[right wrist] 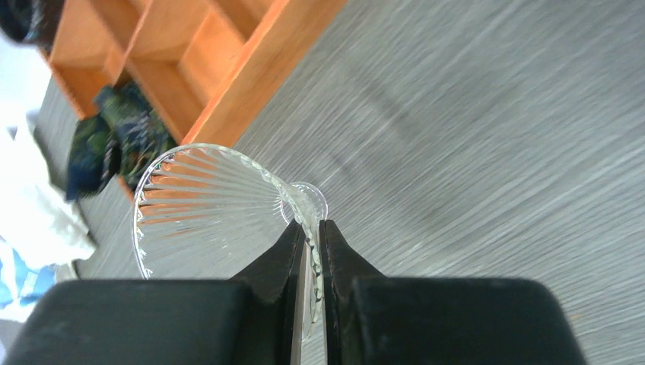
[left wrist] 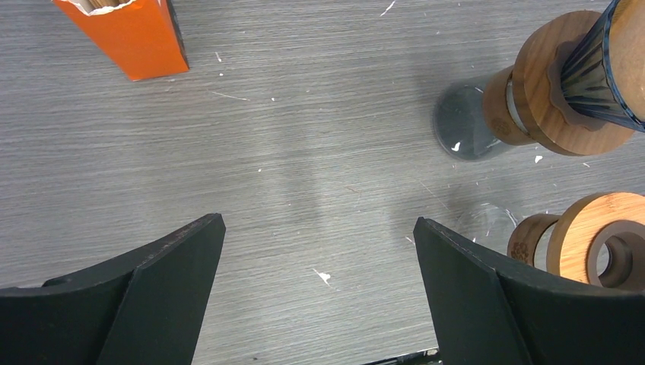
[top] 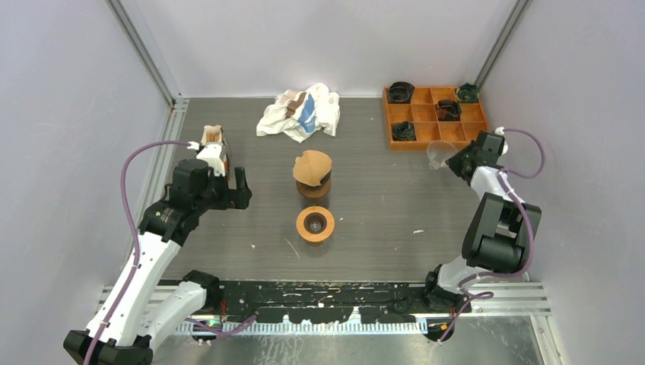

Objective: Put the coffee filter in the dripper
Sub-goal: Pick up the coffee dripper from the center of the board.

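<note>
A brown paper coffee filter (top: pixel 312 164) sits in a dark ribbed dripper (left wrist: pixel 601 68) on a wood-collared glass carafe at the table's middle. A second carafe with a bare wooden ring (top: pixel 315 224) stands just nearer; it also shows in the left wrist view (left wrist: pixel 601 239). My right gripper (right wrist: pixel 310 236) is shut on the wall of a clear ribbed glass dripper (right wrist: pixel 213 201) and holds it above the table at the right (top: pixel 440 154). My left gripper (top: pixel 234 184) is open and empty over bare table (left wrist: pixel 319 266), left of the carafes.
An orange filter box (top: pixel 214 141) stands at the back left, also in the left wrist view (left wrist: pixel 125 34). A crumpled white cloth (top: pixel 300 112) lies at the back. An orange compartment tray (top: pixel 426 125) with dark items sits at the back right, close to the held glass dripper.
</note>
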